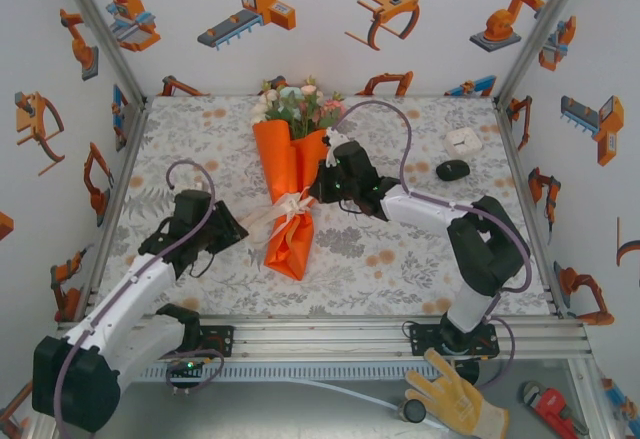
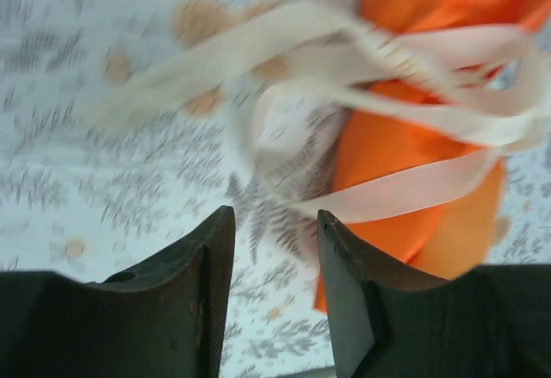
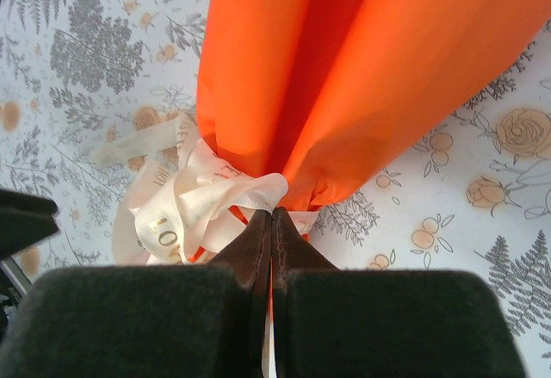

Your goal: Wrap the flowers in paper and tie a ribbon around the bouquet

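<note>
The bouquet (image 1: 290, 184) lies in the middle of the table: an orange paper (image 1: 283, 159) cone with the flowers (image 1: 296, 105) sticking out of its far, wide end. The cream ribbon (image 1: 287, 209) is bunched round its narrow waist. My right gripper (image 1: 318, 191) presses against that waist from the right. In the right wrist view it (image 3: 272, 216) is shut on a strip of the ribbon (image 3: 198, 197), just below the paper (image 3: 344, 77). My left gripper (image 1: 236, 229) hangs open left of the bouquet. In the left wrist view it (image 2: 275, 223) holds nothing, with blurred ribbon (image 2: 405, 193) loops and paper (image 2: 379, 145) just beyond its tips.
A small white box (image 1: 463, 141) and a black oval object (image 1: 452, 170) lie at the back right of the flowered tablecloth (image 1: 400, 249). Patterned walls close in the left, back and right sides. A yellow glove (image 1: 455, 394) lies in front of the table, off it.
</note>
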Tool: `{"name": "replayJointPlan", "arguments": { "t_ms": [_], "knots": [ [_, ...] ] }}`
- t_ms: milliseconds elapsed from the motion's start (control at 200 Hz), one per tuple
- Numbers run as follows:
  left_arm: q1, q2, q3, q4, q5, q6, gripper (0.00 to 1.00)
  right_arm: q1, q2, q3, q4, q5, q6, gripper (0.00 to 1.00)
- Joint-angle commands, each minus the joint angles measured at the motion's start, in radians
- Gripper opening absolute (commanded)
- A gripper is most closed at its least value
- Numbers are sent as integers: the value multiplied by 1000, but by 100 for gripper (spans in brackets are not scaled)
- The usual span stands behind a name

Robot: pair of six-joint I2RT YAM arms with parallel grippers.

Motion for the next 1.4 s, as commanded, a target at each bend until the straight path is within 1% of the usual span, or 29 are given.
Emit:
{"name": "replayJointPlan", "arguments": {
  "t_ms": [0, 70, 130, 205, 265, 340, 426, 596, 641, 746, 866, 956, 1051, 1101, 1156, 1191, 1287, 1367, 1397],
  "knots": [
    [5, 43, -26, -6, 50, -127, 42, 4, -24, -7, 49, 0, 14, 0],
    [4, 130, -22, 42, 100, -121, 44, 4, -25, -10, 52, -2, 16, 0],
    [-1, 186, -22, 111, 118, -118, 49, 4, -27, -11, 52, -7, 16, 0],
    [-6, 217, -37, 218, 157, -121, 54, 5, -29, -15, 55, -11, 20, 0],
    [-11, 219, -35, 248, 152, -123, 55, 4, -32, -16, 54, -14, 21, 0],
    [-13, 205, -37, 250, 124, -127, 56, 8, -37, -18, 55, -13, 22, 0],
    [-12, 183, -38, 246, 119, -130, 55, 10, -39, -19, 54, -14, 19, 0],
    [-6, 136, -52, 215, 43, -207, 54, 10, -42, -20, 54, -11, 14, 0],
    [-6, 147, -46, 205, 15, -230, 61, 10, -42, -21, 55, -13, 14, 0],
    [-6, 214, -12, 197, 11, -234, 63, 10, -38, -20, 55, -15, 15, 0],
    [-6, 280, -2, 268, 66, -243, 63, 11, -33, -16, 57, -16, 16, 0],
    [-6, 286, -9, 300, 64, -253, 62, 12, -33, -16, 58, -17, 18, 0],
    [-5, 287, -16, 316, 58, -254, 52, 13, -38, -19, 60, -17, 18, 0],
    [-3, 300, -13, 315, 59, -254, 50, 13, -38, -18, 58, -17, 17, 0],
    [0, 319, -8, 313, 56, -258, 50, 13, -39, -17, 55, -19, 16, 0],
    [0, 327, -9, 324, 61, -257, 53, 13, -39, -17, 55, -19, 15, 0],
    [0, 339, -20, 418, 110, -240, 64, 13, -41, -18, 54, -22, 16, 0],
    [2, 350, -10, 420, 102, -240, 88, 13, -41, -18, 52, -22, 15, 0],
    [1, 350, -9, 420, 93, -234, 92, 13, -42, -18, 51, -22, 14, 0]
  ]
}}
